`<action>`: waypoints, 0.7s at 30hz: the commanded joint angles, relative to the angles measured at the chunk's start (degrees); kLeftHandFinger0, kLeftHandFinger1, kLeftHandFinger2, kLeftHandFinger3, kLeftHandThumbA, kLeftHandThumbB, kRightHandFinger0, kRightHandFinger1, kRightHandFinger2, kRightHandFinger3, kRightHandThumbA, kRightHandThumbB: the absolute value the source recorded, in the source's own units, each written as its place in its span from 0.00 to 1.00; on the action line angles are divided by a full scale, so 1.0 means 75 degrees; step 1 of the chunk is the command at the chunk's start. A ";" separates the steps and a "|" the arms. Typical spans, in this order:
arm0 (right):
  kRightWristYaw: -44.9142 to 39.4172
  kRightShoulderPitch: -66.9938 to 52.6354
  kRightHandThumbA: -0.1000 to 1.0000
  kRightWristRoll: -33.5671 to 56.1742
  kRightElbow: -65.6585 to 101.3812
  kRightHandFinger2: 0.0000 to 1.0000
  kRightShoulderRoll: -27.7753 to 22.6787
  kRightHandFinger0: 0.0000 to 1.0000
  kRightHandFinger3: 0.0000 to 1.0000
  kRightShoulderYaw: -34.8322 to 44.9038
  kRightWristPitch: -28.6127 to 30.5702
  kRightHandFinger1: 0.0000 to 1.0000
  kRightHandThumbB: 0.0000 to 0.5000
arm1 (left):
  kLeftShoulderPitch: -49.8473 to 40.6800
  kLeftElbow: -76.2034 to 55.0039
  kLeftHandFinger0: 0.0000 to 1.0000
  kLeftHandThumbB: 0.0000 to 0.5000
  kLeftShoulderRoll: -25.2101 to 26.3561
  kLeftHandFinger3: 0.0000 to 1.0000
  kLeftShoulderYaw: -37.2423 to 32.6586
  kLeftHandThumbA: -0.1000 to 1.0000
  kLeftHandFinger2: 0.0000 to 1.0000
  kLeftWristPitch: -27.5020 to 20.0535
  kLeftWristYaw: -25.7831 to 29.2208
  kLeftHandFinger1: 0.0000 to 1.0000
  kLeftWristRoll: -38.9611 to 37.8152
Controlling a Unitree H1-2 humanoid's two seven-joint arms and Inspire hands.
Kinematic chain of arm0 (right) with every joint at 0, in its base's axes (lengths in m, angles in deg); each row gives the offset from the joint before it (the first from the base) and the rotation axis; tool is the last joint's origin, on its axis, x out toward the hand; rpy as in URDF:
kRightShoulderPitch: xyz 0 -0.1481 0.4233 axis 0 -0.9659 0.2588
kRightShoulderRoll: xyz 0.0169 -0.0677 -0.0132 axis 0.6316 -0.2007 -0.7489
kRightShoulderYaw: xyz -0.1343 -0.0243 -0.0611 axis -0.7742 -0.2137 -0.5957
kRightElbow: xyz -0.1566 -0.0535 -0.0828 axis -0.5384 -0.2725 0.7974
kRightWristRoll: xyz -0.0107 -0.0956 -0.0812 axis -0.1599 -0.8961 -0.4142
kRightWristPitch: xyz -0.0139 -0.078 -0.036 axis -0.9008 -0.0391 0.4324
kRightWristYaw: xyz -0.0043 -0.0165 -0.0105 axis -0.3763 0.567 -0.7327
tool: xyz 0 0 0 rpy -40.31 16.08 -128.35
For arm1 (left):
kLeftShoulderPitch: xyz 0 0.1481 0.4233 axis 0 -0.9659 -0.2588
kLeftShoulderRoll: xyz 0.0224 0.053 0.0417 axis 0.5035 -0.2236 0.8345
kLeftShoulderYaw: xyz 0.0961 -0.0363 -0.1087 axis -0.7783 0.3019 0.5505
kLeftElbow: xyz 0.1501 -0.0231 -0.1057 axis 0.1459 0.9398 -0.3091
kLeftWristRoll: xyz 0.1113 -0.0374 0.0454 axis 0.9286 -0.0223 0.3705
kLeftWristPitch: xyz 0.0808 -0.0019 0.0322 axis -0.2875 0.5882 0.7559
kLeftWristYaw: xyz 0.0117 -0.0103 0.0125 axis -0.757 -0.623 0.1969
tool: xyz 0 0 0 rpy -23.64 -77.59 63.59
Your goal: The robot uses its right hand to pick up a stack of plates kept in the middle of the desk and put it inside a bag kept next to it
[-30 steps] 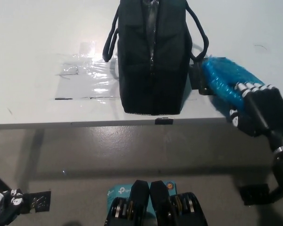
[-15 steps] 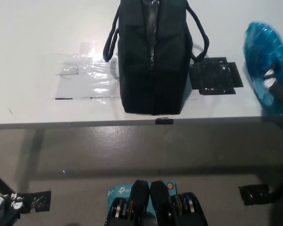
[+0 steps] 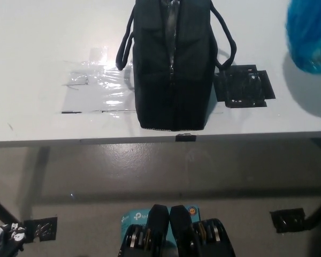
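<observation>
1. The blue stack of plates (image 3: 310, 37) is seen raised at the upper right edge, above the desk (image 3: 37, 48); the right robot hand is out of view.
2. The black bag (image 3: 173, 64) is stood upright mid-desk, beside a black marker patch (image 3: 243, 87).
3. The left robot hand (image 3: 2, 241) is rested low at the lower left; its grip cannot be told.

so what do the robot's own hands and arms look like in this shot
Little of them shows. The left hand appears only as a white shape with black patches at the bottom left corner, cut by the frame. The black right arm and hand are out of view; only the blue plastic-wrapped stack of plates shows at upper right.
</observation>
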 commanded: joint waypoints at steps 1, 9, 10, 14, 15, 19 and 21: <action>0.0172 0.0714 0.00 0.0645 0.0412 0.28 0.0150 0.00 0.39 -0.0068 -0.0470 0.00 0.61 | -0.0025 -0.0131 0.00 1.00 0.0284 0.10 0.0089 0.26 0.13 -0.0122 0.0120 0.00 0.0006; 0.0263 0.1487 0.00 0.0788 0.0299 0.06 0.0316 0.00 0.19 -0.0361 -0.0563 0.00 0.62 | -0.0036 -0.0119 0.00 1.00 0.0298 0.07 0.0045 0.22 0.08 -0.0099 0.0128 0.00 0.0081; 0.0274 0.1579 0.00 0.0807 0.0264 0.05 0.0388 0.00 0.16 -0.0331 -0.0571 0.00 0.63 | -0.0040 -0.0094 0.00 1.00 0.0296 0.07 0.0043 0.22 0.09 -0.0126 0.0110 0.00 0.0067; 0.0296 0.2065 0.00 0.0518 0.0140 0.05 0.0552 0.00 0.15 -0.0724 -0.0575 0.00 0.63 | -0.0104 -0.0054 0.00 1.00 0.0241 0.05 0.0013 0.19 0.08 -0.0263 0.0136 0.00 0.0102; 0.0440 0.2177 0.00 0.0459 0.0039 0.00 0.0511 0.00 0.06 -0.0927 -0.0514 0.00 0.64 | -0.0100 -0.0042 0.00 1.00 0.0217 0.06 0.0057 0.16 0.08 -0.0265 0.0089 0.00 -0.0006; 0.0541 0.2698 0.00 0.0227 -0.0384 0.00 0.0345 0.00 0.00 -0.1263 -0.0574 0.00 0.68 | -0.0208 -0.0121 0.00 1.00 0.0175 0.06 -0.0006 0.12 0.07 -0.0333 0.0114 0.00 0.0080; 0.0495 0.2931 0.00 0.0222 -0.0596 0.00 0.0269 0.00 0.04 -0.1268 -0.0575 0.00 0.66 | -0.0229 -0.0127 0.00 1.00 0.0190 0.07 -0.0037 0.13 0.10 -0.0240 0.0137 0.00 0.0131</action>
